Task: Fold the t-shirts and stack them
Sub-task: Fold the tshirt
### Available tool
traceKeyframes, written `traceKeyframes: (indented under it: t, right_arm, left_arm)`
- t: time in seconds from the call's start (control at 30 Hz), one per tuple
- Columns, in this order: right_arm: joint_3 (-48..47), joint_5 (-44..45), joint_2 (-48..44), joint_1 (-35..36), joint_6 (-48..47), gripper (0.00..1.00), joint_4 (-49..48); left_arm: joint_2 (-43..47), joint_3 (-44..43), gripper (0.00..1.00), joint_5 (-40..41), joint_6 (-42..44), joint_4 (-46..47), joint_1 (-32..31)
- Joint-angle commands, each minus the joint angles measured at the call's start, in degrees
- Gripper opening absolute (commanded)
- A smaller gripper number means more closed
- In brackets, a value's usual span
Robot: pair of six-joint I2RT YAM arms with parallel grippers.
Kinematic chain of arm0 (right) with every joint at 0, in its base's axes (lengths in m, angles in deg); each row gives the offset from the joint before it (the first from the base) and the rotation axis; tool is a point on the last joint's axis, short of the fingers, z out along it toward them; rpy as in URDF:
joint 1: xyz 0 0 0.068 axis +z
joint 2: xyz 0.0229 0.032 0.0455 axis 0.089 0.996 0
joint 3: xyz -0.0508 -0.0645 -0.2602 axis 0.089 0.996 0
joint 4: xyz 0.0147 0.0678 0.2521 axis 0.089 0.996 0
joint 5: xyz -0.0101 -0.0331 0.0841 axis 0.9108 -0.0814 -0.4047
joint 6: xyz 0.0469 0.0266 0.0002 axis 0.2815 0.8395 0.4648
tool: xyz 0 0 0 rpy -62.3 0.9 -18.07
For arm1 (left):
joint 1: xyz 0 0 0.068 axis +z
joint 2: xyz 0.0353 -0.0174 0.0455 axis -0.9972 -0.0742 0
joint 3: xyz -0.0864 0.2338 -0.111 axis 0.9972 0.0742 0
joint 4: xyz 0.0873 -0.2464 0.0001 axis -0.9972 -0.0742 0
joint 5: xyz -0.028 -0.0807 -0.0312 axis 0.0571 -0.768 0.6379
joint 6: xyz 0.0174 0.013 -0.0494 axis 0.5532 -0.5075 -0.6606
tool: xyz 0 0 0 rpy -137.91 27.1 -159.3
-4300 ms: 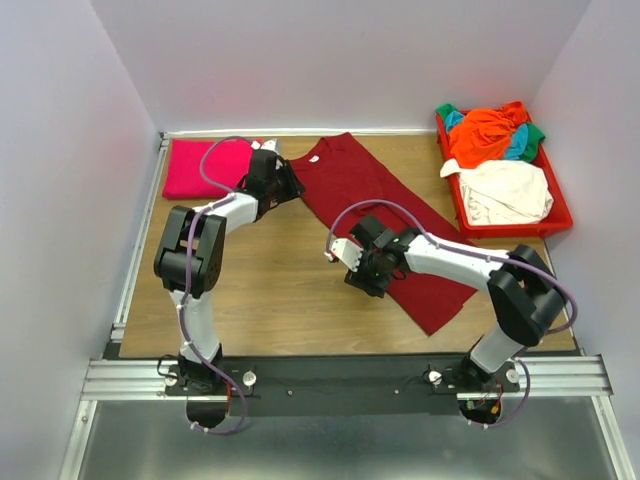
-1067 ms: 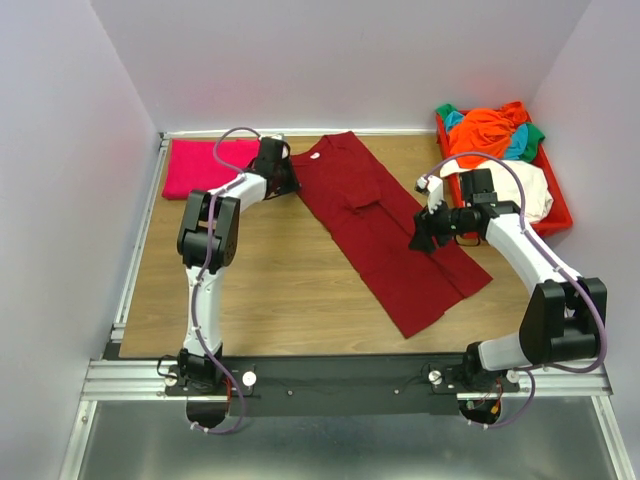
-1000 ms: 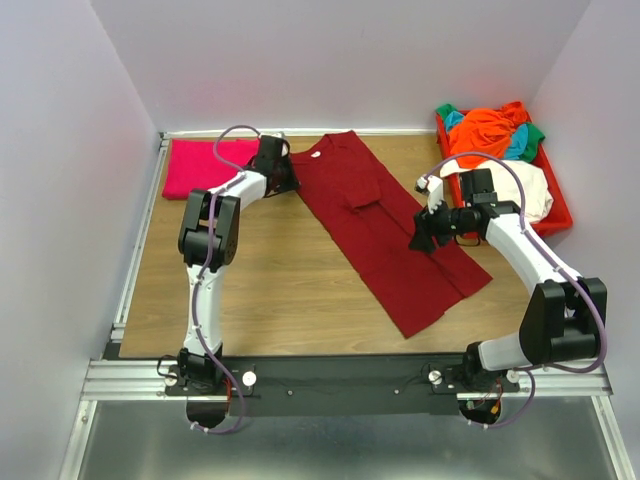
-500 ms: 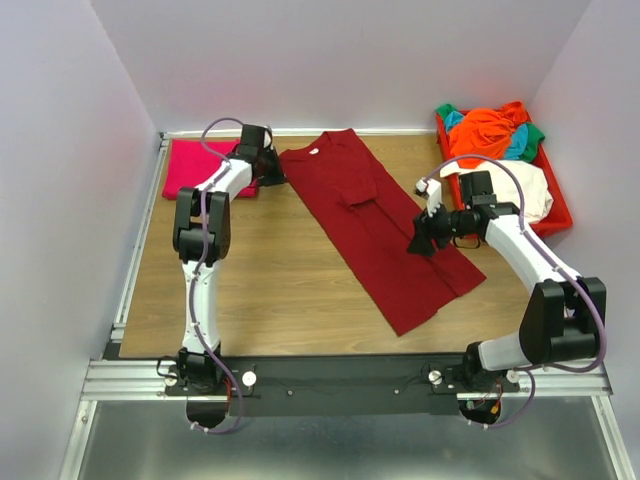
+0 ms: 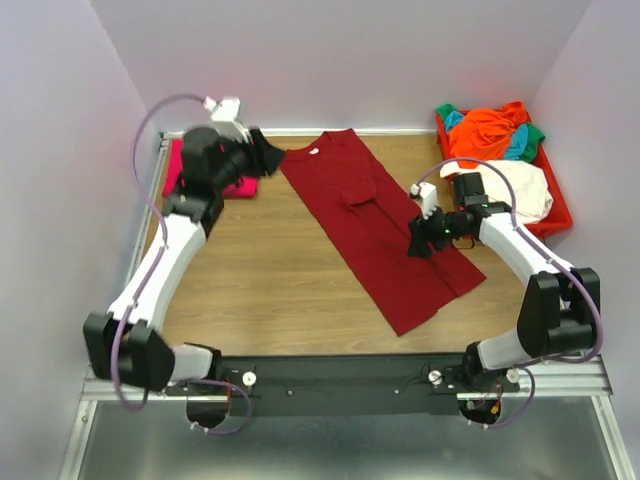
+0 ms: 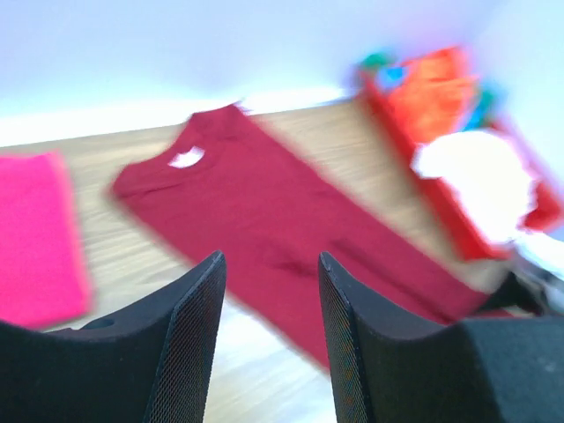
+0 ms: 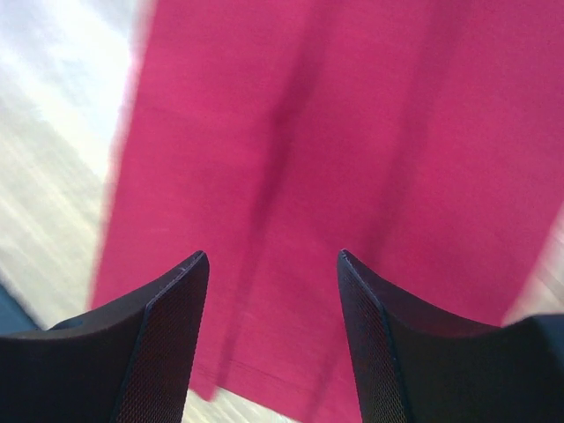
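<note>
Top view: the maroon t-shirt (image 5: 375,235) lies flat, slantwise across the middle of the desk (image 5: 260,290), with its collar toward the far wall. The left arm (image 5: 170,250) is raised over the far left corner. Its left jaws sit beside the collar end, above the folded pink t-shirt (image 5: 243,187). The right arm (image 5: 520,245) has the right jaws low at the maroon shirt's right edge. An orange t-shirt (image 5: 488,132) and a cream t-shirt (image 5: 512,192) are heaped in the red tray (image 5: 557,222) at far right.

Left wrist, blurry: the left jaws are spread with nothing between them. The maroon shirt (image 6: 264,211) lies beyond, the pink one to its left.

Right wrist: the right jaws are spread and pinch nothing, with maroon cloth (image 7: 291,132) flat beneath.
</note>
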Motion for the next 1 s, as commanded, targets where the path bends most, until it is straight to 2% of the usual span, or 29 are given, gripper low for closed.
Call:
traceKeyframes:
  t: [0.0, 0.07, 0.1, 0.2, 0.4, 0.43, 0.5, 0.67, 0.8, 0.97]
  right_arm:
    - [0.72, 5.43, -1.17, -5.4, 3.47, 0.68, -2.91]
    - [0.72, 5.43, -1.08, -6.72, 3.65, 0.68, -3.27]
    - [0.72, 5.78, -0.99, -6.81, 3.82, 0.68, -3.35]
    - [0.98, 6.75, -0.99, -7.6, 4.18, 0.68, -3.79]
    - [0.98, 6.93, -0.82, -8.4, 4.35, 0.68, -4.32]
    - [1.16, 6.93, -0.9, -8.4, 4.35, 0.68, -4.24]
    - [1.07, 6.84, -1.08, -8.48, 4.27, 0.68, -4.32]
    - [1.24, 6.49, -1.43, -8.57, 4.18, 0.68, -4.23]
    - [1.42, 6.4, -1.87, -8.84, 4.09, 0.68, -4.23]
    - [1.33, 6.14, -2.05, -9.01, 4.09, 0.68, -4.15]
  left_arm:
    - [4.53, 16.12, 0.54, -5.14, -8.4, 1.32, -7.65]
    - [8.05, 22.36, 0.53, -5.41, -14.28, 6.49, -14.48]
    - [11.29, 28.05, 0.51, -5.24, -20.23, 8.61, -16.79]
    - [16.05, 37.41, 0.51, -2.7, -32.3, 16.44, -25.49]
    - [15.2, 48.74, 0.51, 1.35, -51.03, 28.48, -38.4]
    - [13.97, 49.11, 0.51, 2.14, -55.58, 30.06, -39.74]
    - [8.44, 47.8, 0.51, 3.11, -57.99, 30.08, -43.34]
    - [-6.57, 39.91, 0.51, 0.48, -63.52, 29.99, -47.83]
    - [-11.97, 36.03, 0.51, 1.79, -66.6, 28.59, -50.12]
    - [-15.83, 30.93, 0.5, 5.4, -66.52, 16.83, -50.91]
